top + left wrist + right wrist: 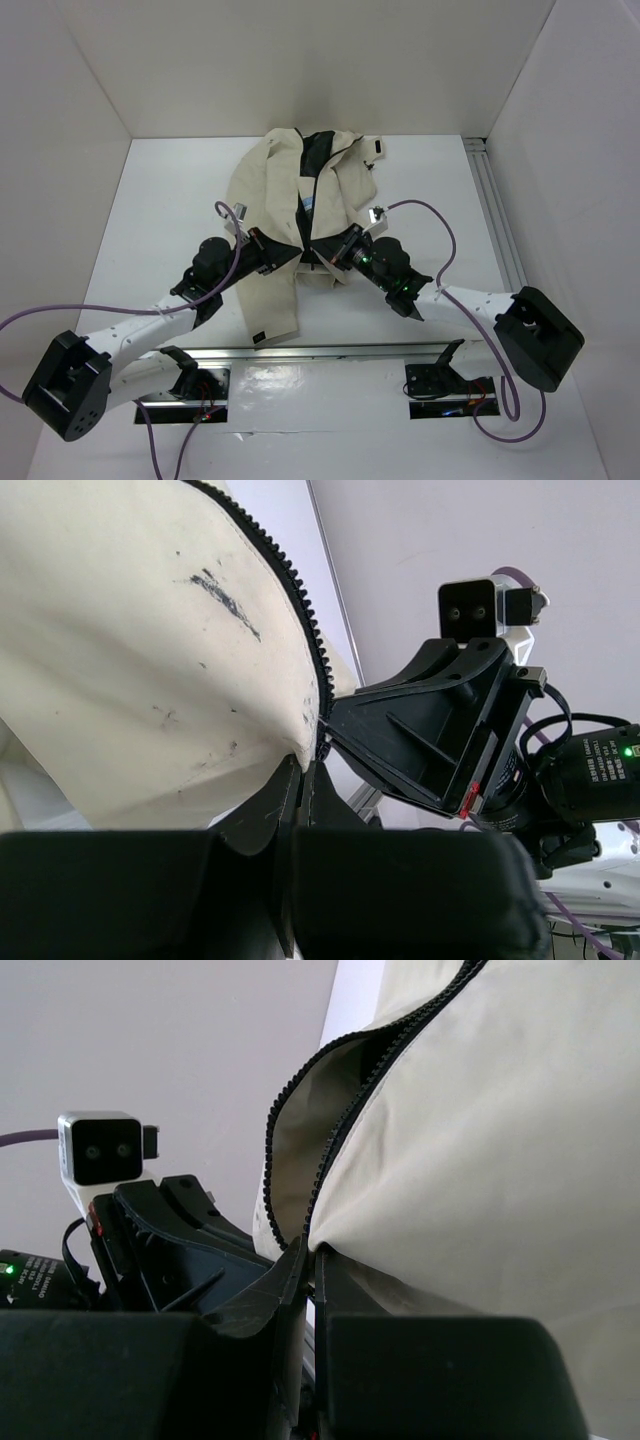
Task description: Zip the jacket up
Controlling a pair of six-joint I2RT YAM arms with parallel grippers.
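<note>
- Jacket (270, 200) of cream fabric, long-sleeved with a black inner lining, is laid flat on the white table (160, 200), at its far middle, with the collar at the far end and the hem at the near end.
- The black lining is exposed at the open collar. A dark zipper line (311, 228) runs down the middle of the front, and a small white-blue label (307, 203) is seen just beside it.
- A small black tab (380, 148) is seen at the far right of the jacket.
- The black two-finger left gripper (290, 252) is placed at the near hem, just left of the zipper line. In the left wrist view its fingers (268, 815) are pressed together on the bottom corner of the cream fabric, where the black zipper teeth (300, 610) end.
- Dark smudges (225, 598) are visible on the fabric bulging above those fingers.
- The black two-finger right gripper (338, 256) is placed at the hem just right of the zipper line. In the right wrist view its fingers (285, 1280) are clamped on the lower edge of the fabric.
- Above that pinch, two rows of teeth are seen parted, with cream fabric showing between them.
- The two grippers face each other closely across the zipper line; whether they touch cannot be told.
- A metal rail (495, 210) lies along the right edge of the table.
</note>
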